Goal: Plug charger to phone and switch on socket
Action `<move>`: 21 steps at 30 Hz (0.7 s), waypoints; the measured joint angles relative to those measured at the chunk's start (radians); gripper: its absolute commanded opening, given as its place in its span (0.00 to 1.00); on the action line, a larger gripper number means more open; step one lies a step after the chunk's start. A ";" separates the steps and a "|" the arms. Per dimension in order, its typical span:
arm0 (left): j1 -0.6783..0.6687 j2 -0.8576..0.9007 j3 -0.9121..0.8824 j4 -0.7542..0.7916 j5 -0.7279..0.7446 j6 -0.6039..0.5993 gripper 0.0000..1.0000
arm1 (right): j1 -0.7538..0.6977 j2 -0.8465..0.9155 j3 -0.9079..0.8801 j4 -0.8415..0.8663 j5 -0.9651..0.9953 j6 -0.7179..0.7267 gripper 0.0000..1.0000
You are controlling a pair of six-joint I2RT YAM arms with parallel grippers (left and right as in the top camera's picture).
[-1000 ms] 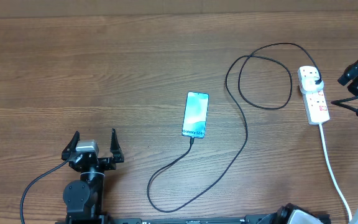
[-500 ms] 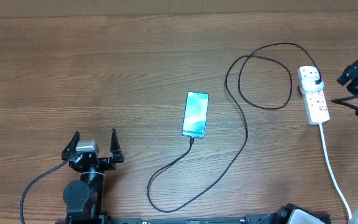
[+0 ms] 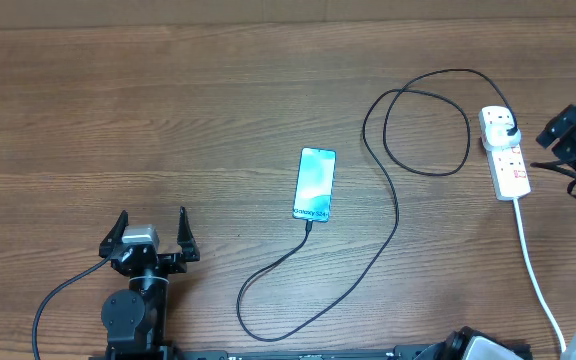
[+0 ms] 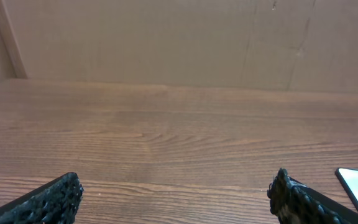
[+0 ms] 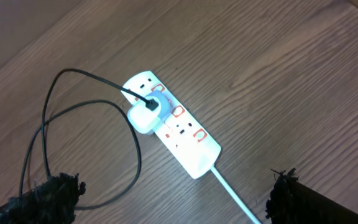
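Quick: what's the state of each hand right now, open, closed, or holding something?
Left hand: open, holding nothing.
Right hand: open, holding nothing.

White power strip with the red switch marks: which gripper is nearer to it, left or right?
Right. The right gripper hangs just right of the white power strip; the left gripper sits far to its left, beyond the blue-screened black phone.

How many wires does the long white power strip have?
2: on the white power strip, a thin black charger cable plugged into its far end, a thick white cord leaving its near end.
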 measured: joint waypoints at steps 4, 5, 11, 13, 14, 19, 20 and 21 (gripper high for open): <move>0.000 0.000 0.000 0.000 0.000 0.000 1.00 | 0.000 0.000 0.000 0.003 -0.015 0.000 1.00; 0.000 0.000 0.000 0.000 0.000 0.000 1.00 | 0.000 0.000 0.000 0.008 -0.021 0.000 1.00; 0.000 0.000 0.000 0.000 0.000 0.000 1.00 | 0.007 -0.006 -0.016 0.126 -0.117 0.000 1.00; 0.000 0.000 0.000 0.000 0.000 0.000 1.00 | 0.024 -0.017 -0.040 0.170 -0.142 0.000 1.00; 0.000 0.000 0.000 0.000 0.001 0.000 1.00 | 0.041 -0.027 -0.061 0.197 -0.151 0.001 1.00; 0.000 0.000 0.000 0.000 0.003 0.000 1.00 | 0.134 -0.092 -0.186 0.361 -0.180 0.001 1.00; 0.000 0.000 0.000 0.000 0.003 0.000 1.00 | 0.150 -0.108 -0.211 0.396 -0.186 0.001 1.00; 0.000 0.000 0.000 0.000 0.004 0.000 1.00 | 0.164 -0.124 -0.236 0.426 -0.187 0.000 1.00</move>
